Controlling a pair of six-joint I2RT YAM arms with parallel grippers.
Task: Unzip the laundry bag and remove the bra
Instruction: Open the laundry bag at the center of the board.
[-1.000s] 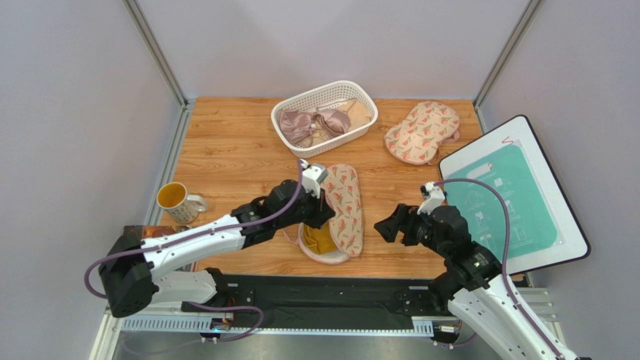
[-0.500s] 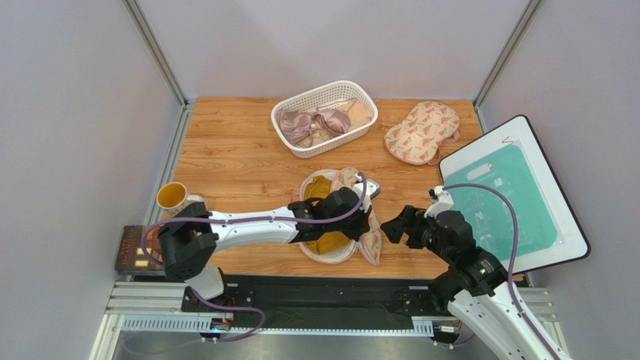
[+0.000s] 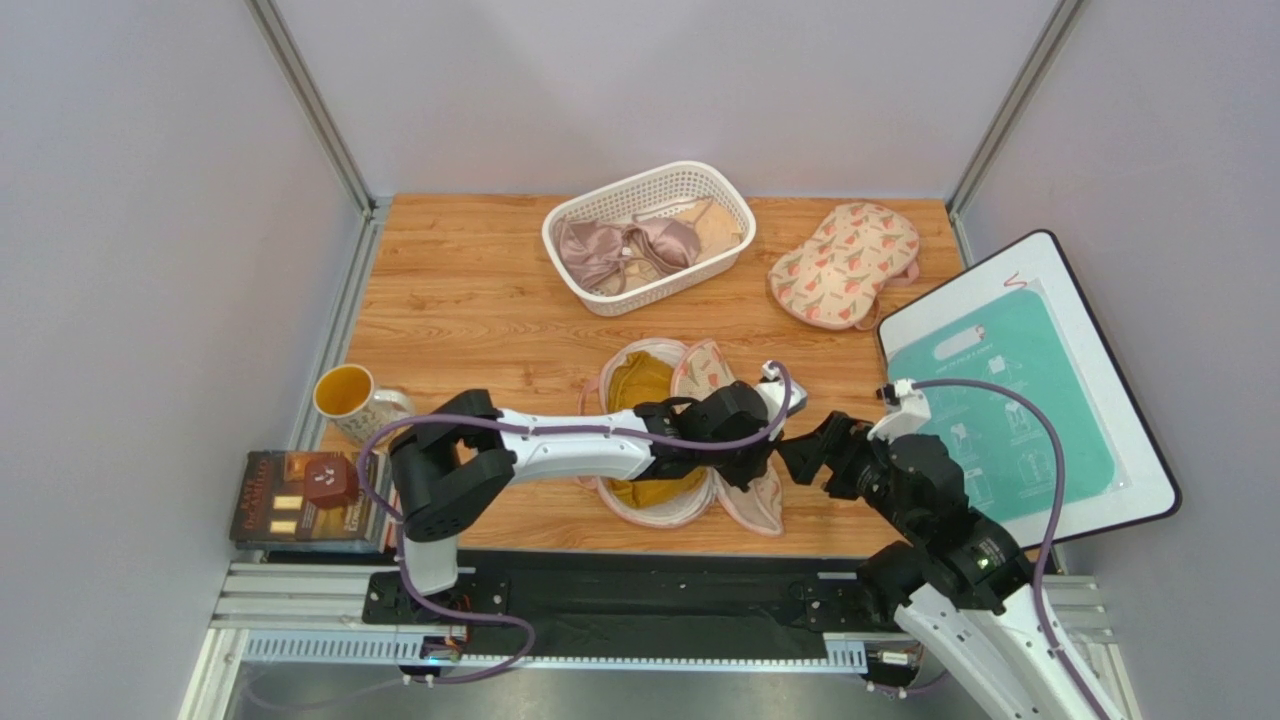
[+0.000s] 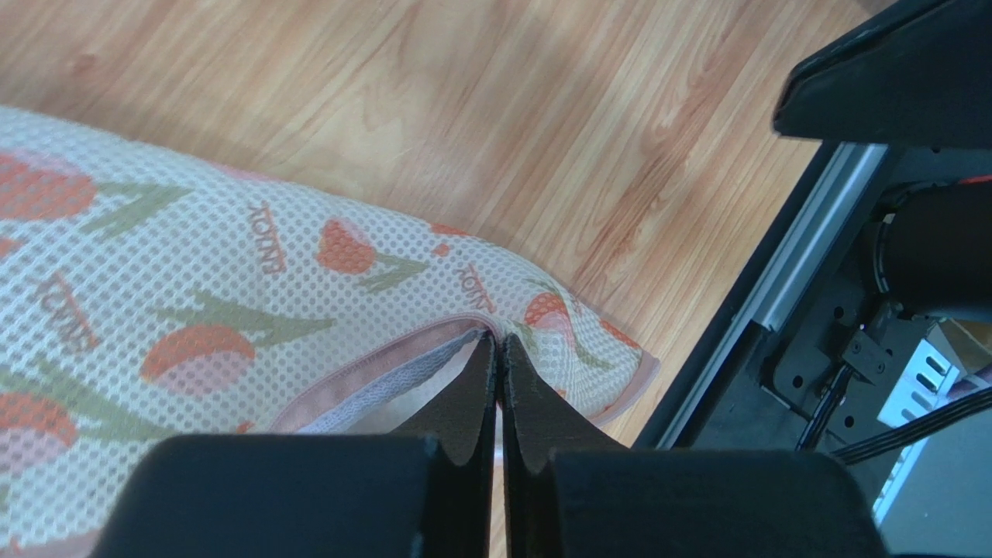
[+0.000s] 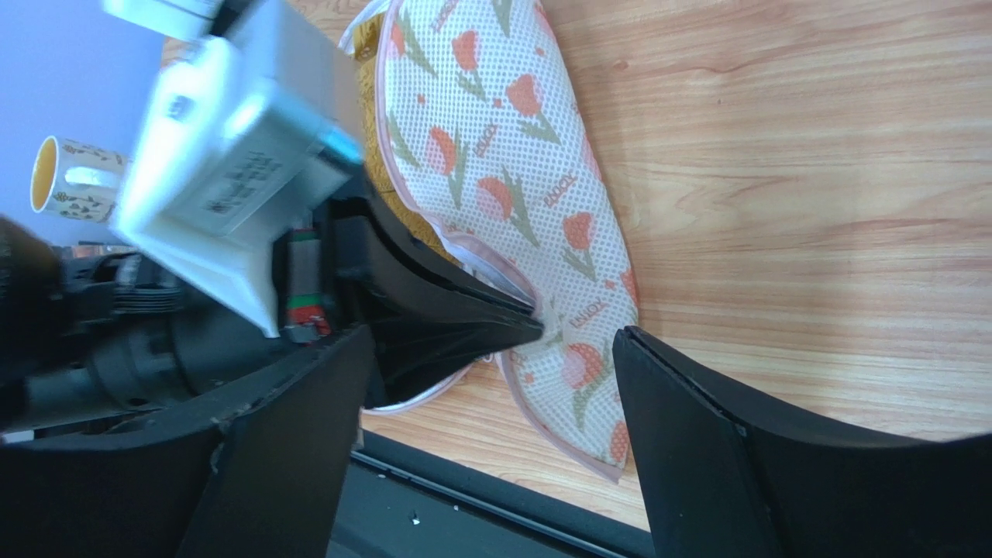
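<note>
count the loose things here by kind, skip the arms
floral beige mesh laundry bags: 2, open bag, far bag
fabric bras: 3, mustard-yellow bra, mauve satin bra, pale beige bra
white plastic lattice basket: 1
patterned mug, yellow inside: 1
dark flat book: 1
white-framed teal board: 1
total: 9

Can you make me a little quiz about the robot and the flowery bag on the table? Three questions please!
1. True or false: the left gripper is pinching the pink edge of the laundry bag.
2. What colour is the bra showing inside the opened bag? A) mustard yellow B) blue C) black
3. Fill in: the gripper with open, empty jaws is the ___ one.
Key: 1 true. 2 A. 3 right; the right gripper hovers beside the bag.
</note>
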